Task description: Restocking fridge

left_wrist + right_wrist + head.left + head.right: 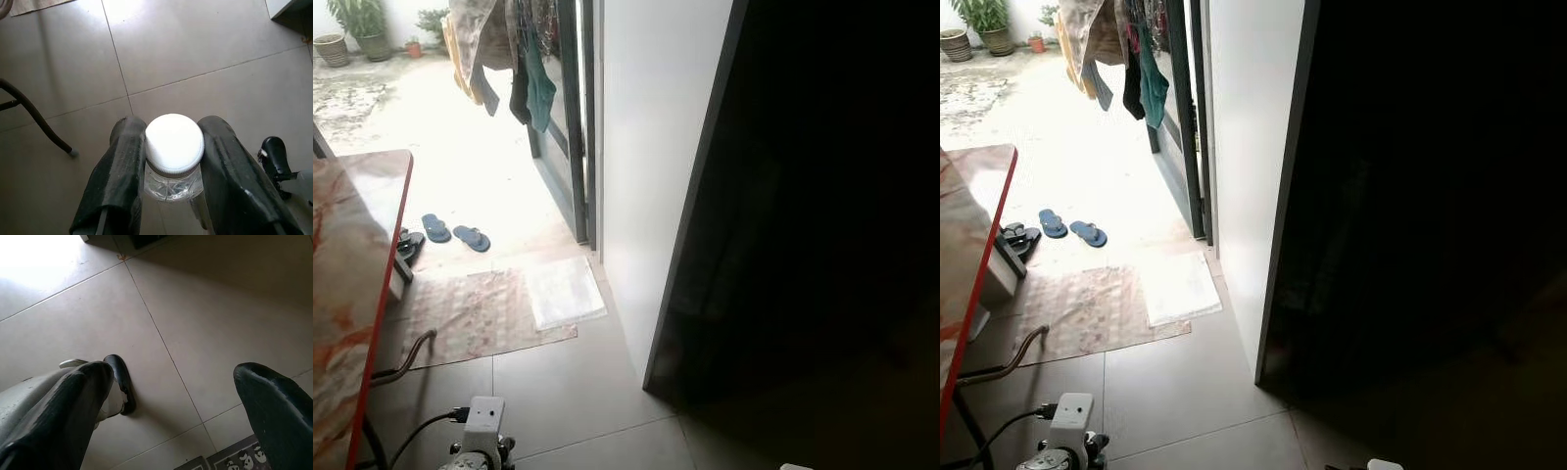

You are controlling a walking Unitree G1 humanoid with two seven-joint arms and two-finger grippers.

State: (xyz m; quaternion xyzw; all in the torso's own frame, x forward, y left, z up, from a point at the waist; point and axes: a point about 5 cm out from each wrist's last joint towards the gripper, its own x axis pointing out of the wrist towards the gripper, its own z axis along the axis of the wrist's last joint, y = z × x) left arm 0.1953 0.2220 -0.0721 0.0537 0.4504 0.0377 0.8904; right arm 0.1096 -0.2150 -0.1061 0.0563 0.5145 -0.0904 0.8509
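Left gripper (168, 171) is closed on a clear bottle (172, 183) just under its white cap (174, 144), one finger on each side of the neck, cap pointing up at the wrist camera; a grip that high keeps the bottle hanging upright while the robot carries it, my guess. Right gripper (171, 416) has its fingers spread wide with nothing between them, just floor tiles (205, 333) below, so that arm looks idle. Landmark is the bottle: under it is tiled floor, and a thin dark curved leg (34, 117) stands on the tiles close by. Head views show what the wrist cameras miss: the top of the left arm (481, 421) with a cable at the frame bottom, a marble-pattern table with a red edge (372, 323) just beside it, and beyond the bottle a patterned mat (475, 315) with a pale sheet (564, 291) lying next to it. Ahead of the bottle and off to the robot's right stands a tall white panel (651, 166) with a dark edge, and past it a very dark space; could be the fridge, cannot tell. Far beyond the bottle: blue flip-flops (453, 232) at an open doorway, hanging clothes (514, 59), potted plants (357, 27) in a sunlit yard. Bottle is still in transit, not yet stocked.
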